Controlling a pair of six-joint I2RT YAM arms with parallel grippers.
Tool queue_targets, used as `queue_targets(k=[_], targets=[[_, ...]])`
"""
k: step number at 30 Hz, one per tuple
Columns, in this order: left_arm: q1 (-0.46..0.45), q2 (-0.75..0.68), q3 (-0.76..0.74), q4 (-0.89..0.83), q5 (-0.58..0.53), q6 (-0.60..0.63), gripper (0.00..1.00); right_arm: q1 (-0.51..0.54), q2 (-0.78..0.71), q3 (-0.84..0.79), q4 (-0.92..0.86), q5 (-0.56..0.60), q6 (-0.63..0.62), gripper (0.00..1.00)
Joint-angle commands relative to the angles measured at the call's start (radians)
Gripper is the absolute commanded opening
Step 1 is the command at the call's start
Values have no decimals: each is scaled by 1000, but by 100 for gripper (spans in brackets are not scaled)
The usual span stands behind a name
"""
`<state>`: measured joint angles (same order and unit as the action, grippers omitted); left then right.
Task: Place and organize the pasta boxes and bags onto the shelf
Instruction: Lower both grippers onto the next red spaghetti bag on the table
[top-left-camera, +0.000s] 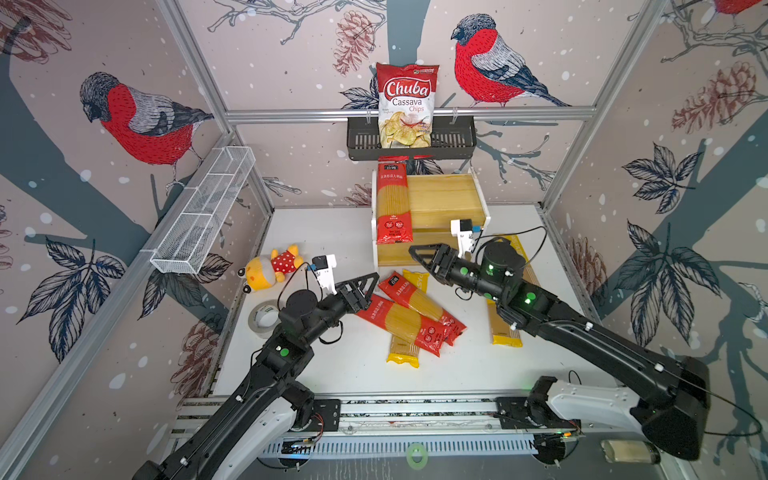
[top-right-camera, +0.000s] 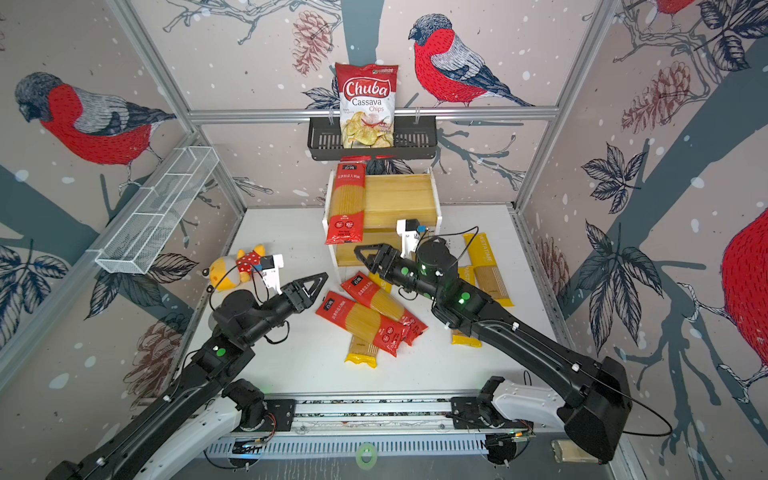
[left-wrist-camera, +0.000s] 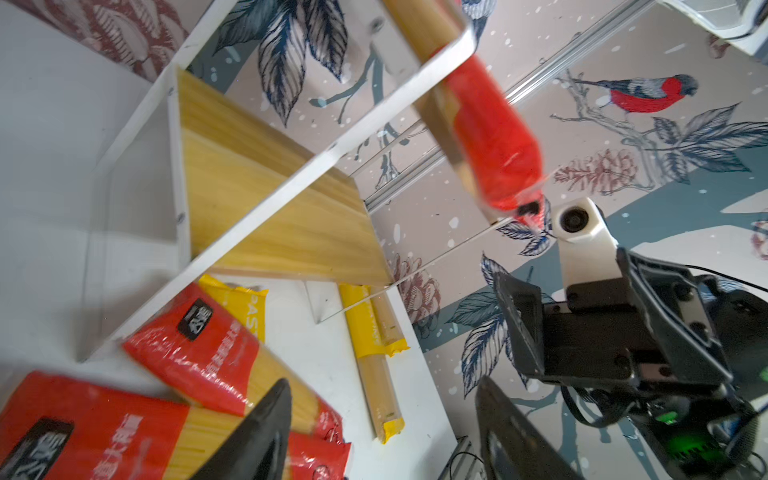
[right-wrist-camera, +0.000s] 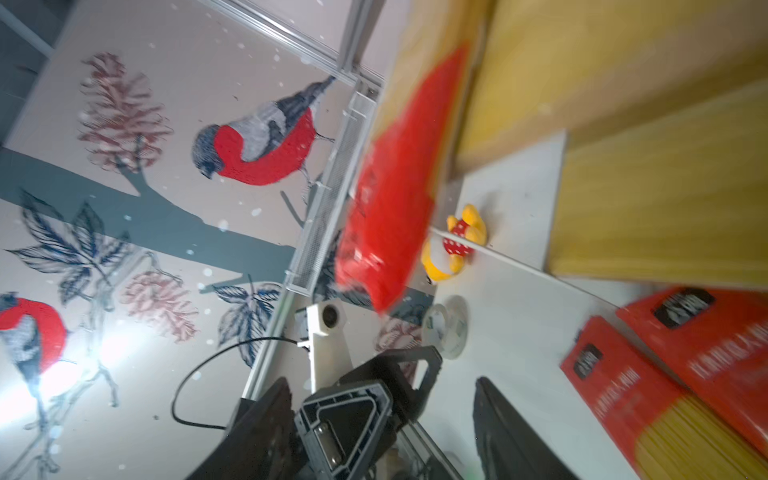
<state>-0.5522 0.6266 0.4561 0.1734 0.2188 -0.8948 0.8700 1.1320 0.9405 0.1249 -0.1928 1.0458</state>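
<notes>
White table (top-left-camera: 340, 374) carries a wooden shelf (top-left-camera: 446, 195) bearing one red pasta pack (top-left-camera: 393, 208), plus loose pasta packs (top-left-camera: 409, 322), a plush toy (top-left-camera: 270, 268), a tape roll (top-left-camera: 263, 319)

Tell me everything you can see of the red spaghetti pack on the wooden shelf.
The long flat red plastic spaghetti pack has a clear window showing yellow strands and a black label at its far end. It lies lengthwise on the left of the stepped wooden shelf's upper board, near end overhanging the lower step. Nothing grips it.
</notes>
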Motion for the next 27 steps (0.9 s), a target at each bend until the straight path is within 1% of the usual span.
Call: queue_targets(k=[1,3,6,8,10,13,15,18,21,24,27], targets=[[-81,-44,-78,-8,-150,-50,69,22,-39,-101,-99,67,-46,67],[-157,-62,-145,10,-212,-88,69,29,-66,-185,-109,89,-57,66],[-261,-57,-225,48,-279,-128,69,29,-80,-258,-148,114,-106,64],[-309,-42,-268,72,-310,-144,69,27,-78,-297,-156,125,-130,64],[-338,-21,-296,86,-316,-167,69,18,-70,-331,-161,128,-147,64],[-359,6,-317,80,-299,-191,69,0,-68,-358,-204,140,-171,64],[-374,12,-344,93,-309,-216,69,-22,-72,-379,-222,129,-179,63],[-375,37,-384,124,-323,-261,69,-52,-75,-412,-225,114,-193,64],[-376,96,-379,139,-318,-264,69,-82,-58,-435,-203,95,-201,64],[-376,160,-353,137,-311,-263,70,-79,-9,-447,-151,50,-181,63],[-376,222,-331,130,-301,-262,70,-35,39,-443,-110,46,-159,59]])
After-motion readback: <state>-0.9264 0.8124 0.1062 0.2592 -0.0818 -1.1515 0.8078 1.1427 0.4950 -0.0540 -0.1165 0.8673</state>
